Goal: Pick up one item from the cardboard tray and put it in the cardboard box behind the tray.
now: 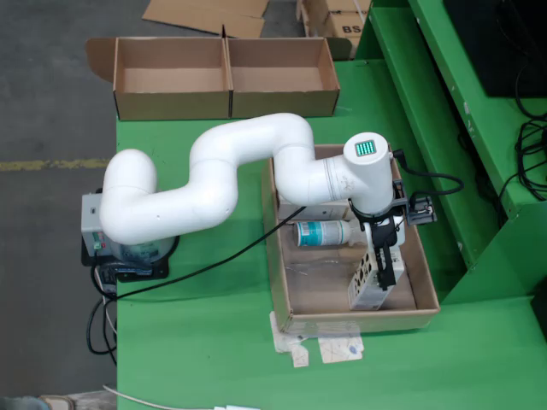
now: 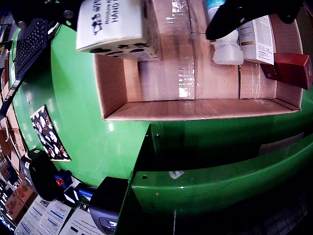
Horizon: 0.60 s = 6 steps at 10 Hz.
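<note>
Inside the cardboard tray (image 1: 427, 295), the pincer (image 1: 382, 266) is seen lowered over a white carton (image 1: 366, 286) near the tray's front right corner; the jaws appear open around the carton, with a clear gap between it and one finger. A bottle (image 1: 323, 233) lies on its side just behind the carton, toward the tray's back wall. The cardboard box (image 1: 224, 79) stands well behind the tray on the green tabletop (image 1: 197, 342). From the wrist view, the carton (image 2: 117, 27) sits off to one side of the pincer — an off-centre grip could follow. If lifted so, the carton could be tilted, dragged against the tray wall, or dropped.
</note>
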{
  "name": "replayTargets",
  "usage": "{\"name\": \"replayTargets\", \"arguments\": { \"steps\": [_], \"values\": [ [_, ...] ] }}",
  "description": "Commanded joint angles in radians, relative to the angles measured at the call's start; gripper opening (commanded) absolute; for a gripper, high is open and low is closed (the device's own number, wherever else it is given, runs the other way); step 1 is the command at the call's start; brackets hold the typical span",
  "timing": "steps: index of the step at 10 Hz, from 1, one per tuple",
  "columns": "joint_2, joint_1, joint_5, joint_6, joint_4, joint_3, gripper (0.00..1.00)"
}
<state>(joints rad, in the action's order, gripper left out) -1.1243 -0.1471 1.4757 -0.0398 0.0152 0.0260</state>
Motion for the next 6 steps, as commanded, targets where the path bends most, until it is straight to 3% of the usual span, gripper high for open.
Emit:
{"name": "replayTargets", "arguments": {
  "steps": [1,4,6],
  "values": [
    [0.024,-0.001,-0.003,0.003,-0.013,-0.026,0.30],
    [0.024,-0.001,-0.003,0.003,-0.013,-0.026,0.00],
    [0.024,-0.001,-0.003,0.003,-0.013,-0.026,0.00]
  ]
}}
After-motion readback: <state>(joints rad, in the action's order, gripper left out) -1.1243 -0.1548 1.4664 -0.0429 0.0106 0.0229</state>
